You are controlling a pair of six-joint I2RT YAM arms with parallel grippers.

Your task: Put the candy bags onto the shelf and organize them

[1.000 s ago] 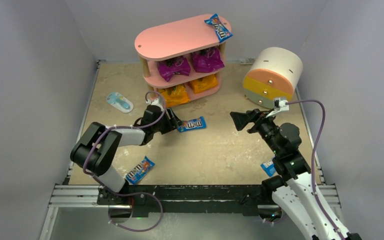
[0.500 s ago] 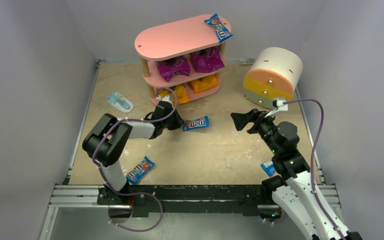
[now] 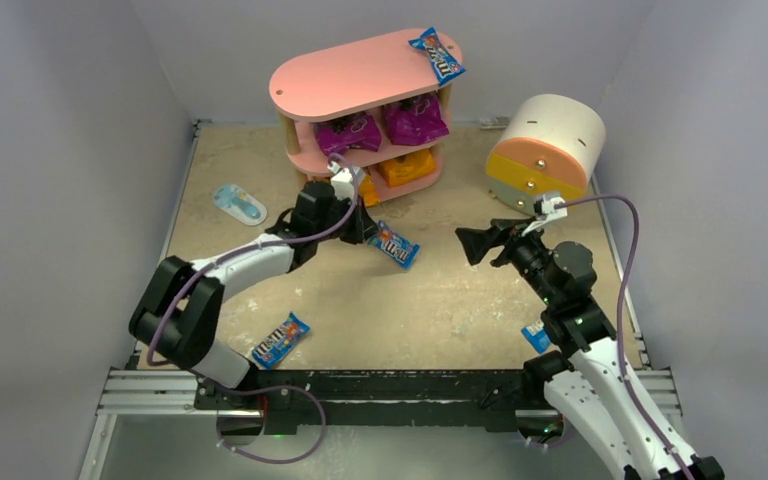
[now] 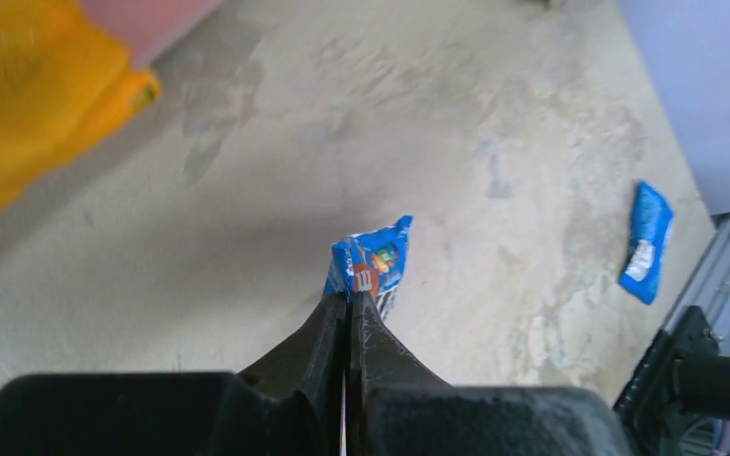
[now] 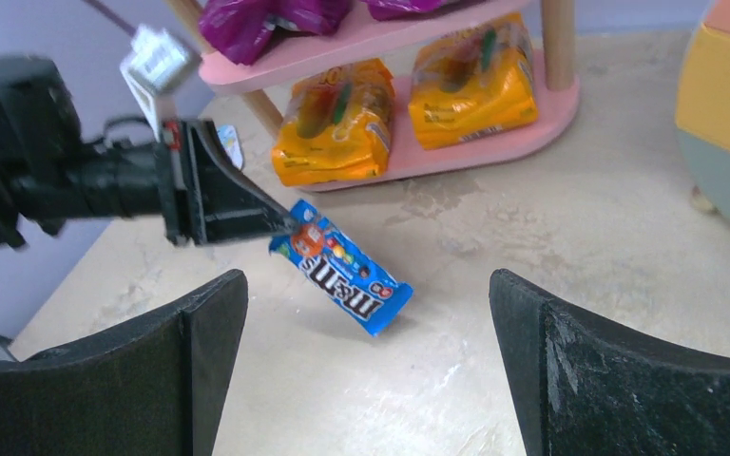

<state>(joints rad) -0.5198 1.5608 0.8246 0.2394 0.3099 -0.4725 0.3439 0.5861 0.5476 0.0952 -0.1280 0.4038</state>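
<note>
The pink shelf (image 3: 360, 75) stands at the back, with one blue M&M's packet (image 3: 437, 53) on its top board. Two purple bags (image 3: 349, 133) fill the middle board and orange bags (image 5: 473, 84) lie on the bottom one. My left gripper (image 3: 368, 232) is shut on the end of another blue packet (image 3: 394, 246), which hangs tilted just above the table in front of the shelf. The left wrist view shows this packet (image 4: 373, 266) sticking out past the closed fingertips. My right gripper (image 3: 475, 243) stands wide open and empty, facing that packet (image 5: 342, 275).
Two more blue packets lie on the table, one at the near left (image 3: 280, 340) and one beside the right arm (image 3: 536, 335). A white-orange-yellow drawer unit (image 3: 545, 155) stands at the back right. A pale blue oval item (image 3: 239, 204) lies at the left.
My left gripper closed on the blue packet's end, then lifted and swung it toward the shelf, so the packet now hangs tilted. The right arm has barely moved.
</note>
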